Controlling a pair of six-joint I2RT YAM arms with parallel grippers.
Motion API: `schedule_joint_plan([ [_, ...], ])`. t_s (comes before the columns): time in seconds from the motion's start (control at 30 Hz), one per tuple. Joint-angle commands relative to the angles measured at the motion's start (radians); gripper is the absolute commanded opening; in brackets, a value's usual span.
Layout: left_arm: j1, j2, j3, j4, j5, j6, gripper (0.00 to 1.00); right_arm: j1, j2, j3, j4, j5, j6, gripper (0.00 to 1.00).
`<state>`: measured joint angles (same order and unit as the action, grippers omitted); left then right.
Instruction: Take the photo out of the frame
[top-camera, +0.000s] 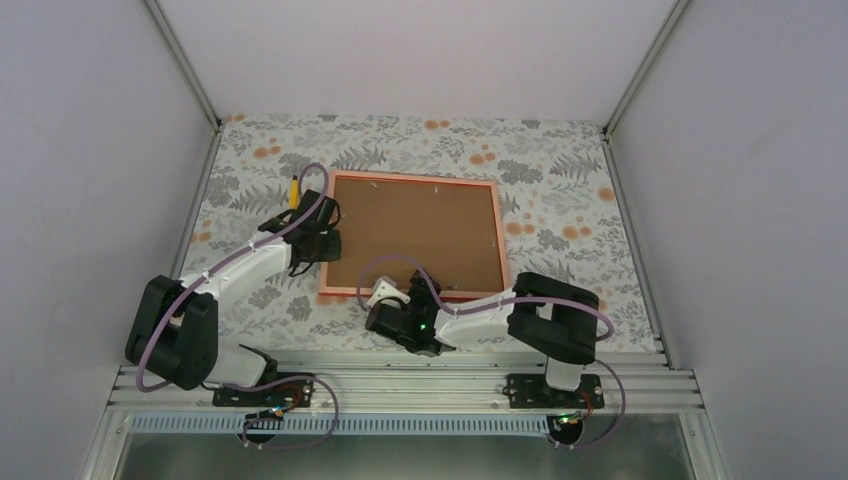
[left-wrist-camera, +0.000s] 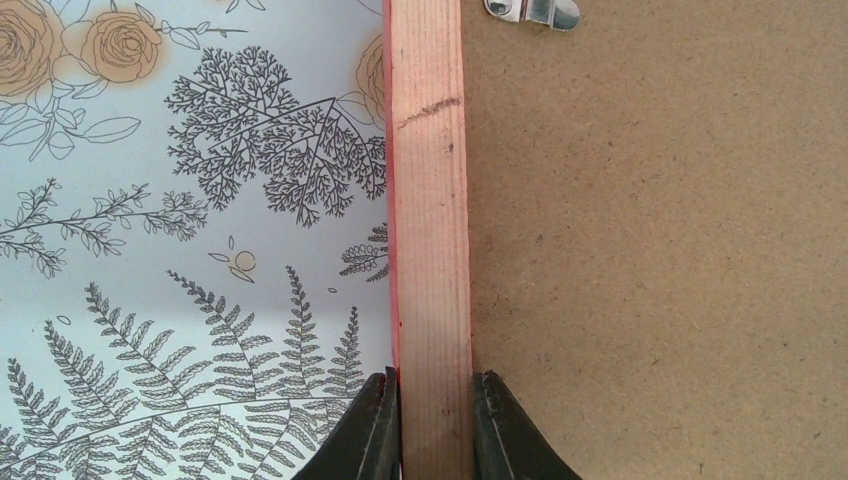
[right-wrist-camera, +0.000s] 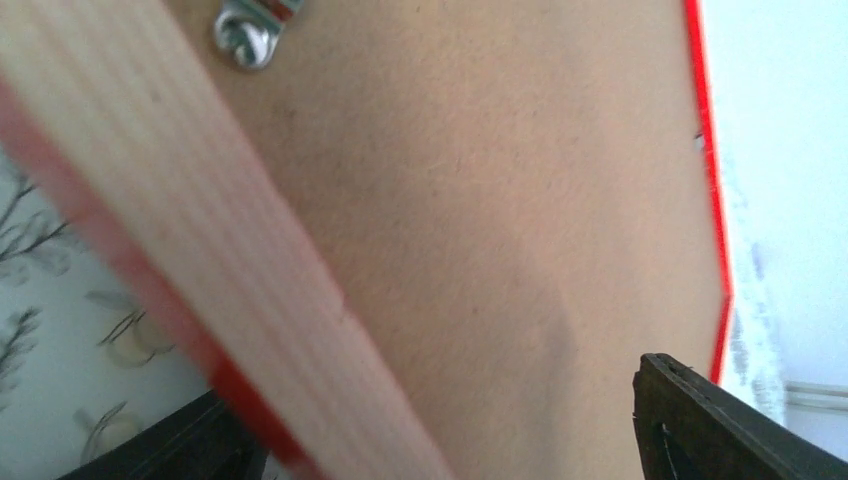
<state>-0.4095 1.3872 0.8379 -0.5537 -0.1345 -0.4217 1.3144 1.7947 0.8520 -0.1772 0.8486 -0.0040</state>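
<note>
The left gripper (left-wrist-camera: 435, 425) pinches the frame's (left-wrist-camera: 430, 220) side, likely to hold it steady — the right gripper (right-wrist-camera: 440, 425) is spread wide at its near edge.

Far, right of frame (top-camera: 412, 238): open table (top-camera: 560, 200), room to pass | left rail: left gripper (top-camera: 323, 244) clamped on, yellow tool (top-camera: 294, 189) nearby | near rail: right gripper (top-camera: 392, 297) astride.

Red frame (top-camera: 412, 238) lying face down on the table (top-camera: 570, 190)

We see its thin red rim around a brown fibreboard backing (left-wrist-camera: 650, 250), which faces up. The rear of its rails (left-wrist-camera: 432, 220) is pale bare wood. It lies flat near the middle of the leaf-and-flower patterned surface, turned slightly from square. Small silver clips (left-wrist-camera: 532, 10) sit at the backing's edge.
</note>
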Motion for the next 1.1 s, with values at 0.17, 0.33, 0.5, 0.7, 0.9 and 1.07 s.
schedule_joint_plan([
  [0.17, 0.003, -0.049, 0.058, 0.015, 0.045, 0.022, 0.02, 0.000, 0.133, 0.004, 0.175, 0.159, -0.131, 0.78],
  [0.33, 0.003, -0.052, 0.059, 0.011, 0.056, 0.023, 0.02, 0.001, 0.150, -0.006, 0.254, 0.203, -0.173, 0.75],
  [0.5, 0.004, -0.077, 0.049, 0.014, 0.068, 0.019, 0.02, 0.001, 0.146, -0.024, 0.315, 0.225, -0.208, 0.67],
  [0.7, 0.027, -0.120, 0.020, 0.034, 0.087, 0.004, 0.02, 0.001, 0.071, -0.029, 0.307, 0.245, -0.237, 0.49],
  [0.9, 0.078, -0.132, -0.013, 0.062, 0.139, 0.000, 0.02, 0.000, -0.014, -0.043, 0.301, 0.275, -0.294, 0.32],
  [1.07, 0.118, -0.167, -0.041, 0.078, 0.179, -0.006, 0.02, 0.000, -0.053, -0.036, 0.276, 0.299, -0.330, 0.20],
])
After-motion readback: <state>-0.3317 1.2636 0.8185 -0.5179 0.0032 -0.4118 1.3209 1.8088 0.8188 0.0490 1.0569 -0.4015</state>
